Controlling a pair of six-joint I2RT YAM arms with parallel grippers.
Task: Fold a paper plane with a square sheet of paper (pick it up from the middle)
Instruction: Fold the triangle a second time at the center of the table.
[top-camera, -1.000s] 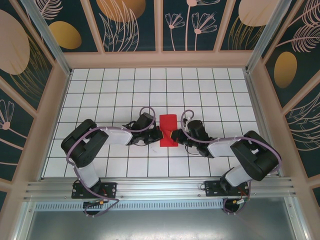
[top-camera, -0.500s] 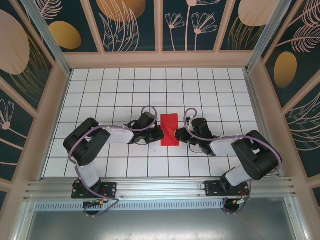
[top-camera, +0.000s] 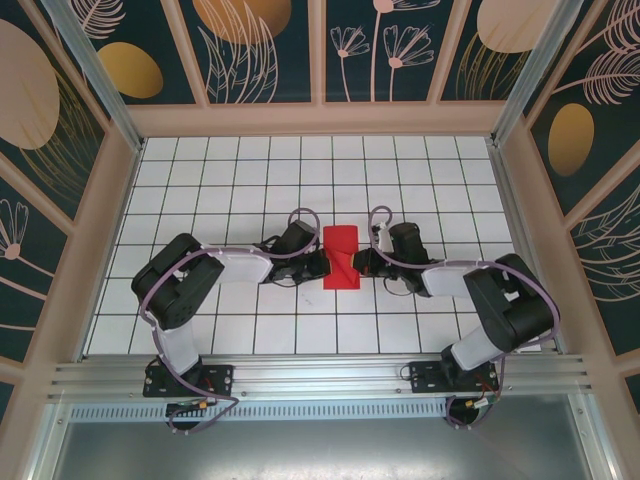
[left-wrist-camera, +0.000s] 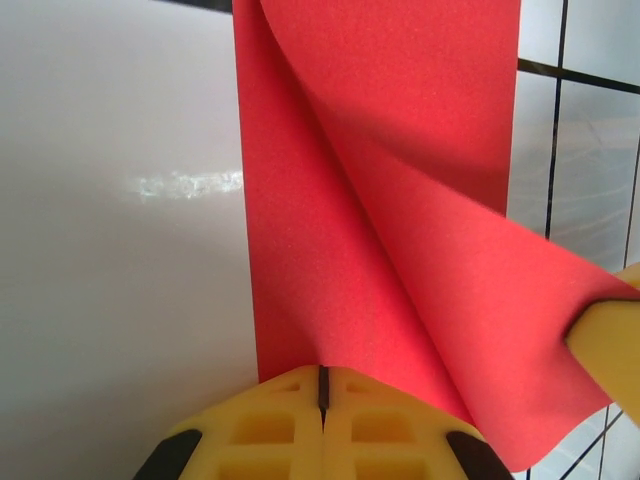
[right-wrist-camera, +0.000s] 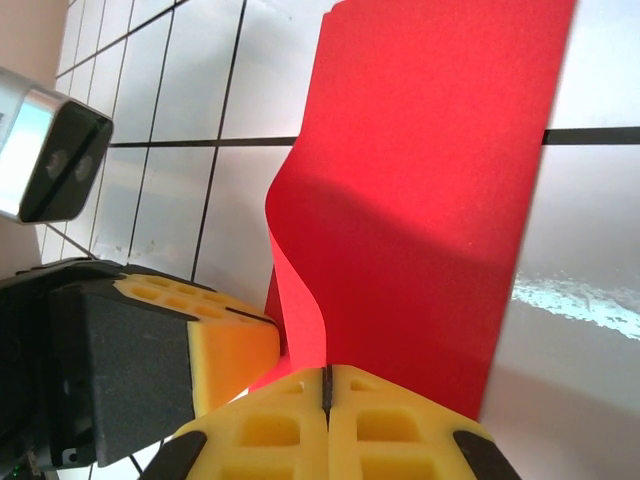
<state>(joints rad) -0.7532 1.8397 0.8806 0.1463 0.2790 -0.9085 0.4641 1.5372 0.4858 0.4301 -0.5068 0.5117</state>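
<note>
A: Red square sheet of paper (top-camera: 341, 252)?
B: Flat on table (top-camera: 300, 180), top layer curling up.
A: Grippers?
B: L gripper (top-camera: 322, 263) at sheet's left edge, pads together, tips on it. R gripper (top-camera: 358, 264) opposite, clamped on the raised layer.

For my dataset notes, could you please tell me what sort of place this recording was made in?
Probably a purpose-built robot test cell: a white tabletop ruled with a black grid, walls of dark floral-print panels, and an aluminium mounting rail along the near edge.

No legible text, label, brand, number or sign on anything here
</note>
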